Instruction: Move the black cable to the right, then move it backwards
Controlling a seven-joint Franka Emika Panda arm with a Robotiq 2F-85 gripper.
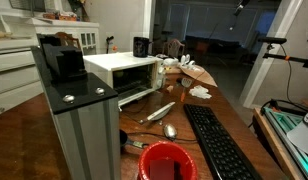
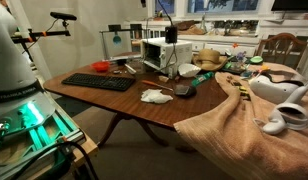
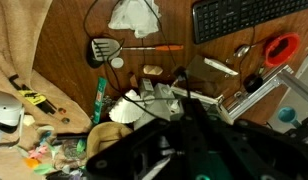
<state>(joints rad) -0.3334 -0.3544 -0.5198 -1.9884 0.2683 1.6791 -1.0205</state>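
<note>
Cable on a cluttered table, seen from a wrist held well above it

Gripper [image 3: 184, 135] fills the bottom of the wrist view as a dark, blurred mass, but the jaws are nearly shut, most likely on something I cannot make out. Beyond it lies the wooden table [image 3: 174, 25], where the black cable [image 3: 87, 30] is a thin dark line bending in a loose curve. It runs just beside the spatula [image 3: 102, 48], between the beige cloth [image 3: 14, 45] and the crumpled white tissue [image 3: 134, 15], and its upper end is cut off by the picture's edge. Farther across sit the black keyboard [image 3: 254, 18] and a red bowl [image 3: 282, 48]. In the first exterior view thin black cable can be made out on the table near the spoon.
</note>
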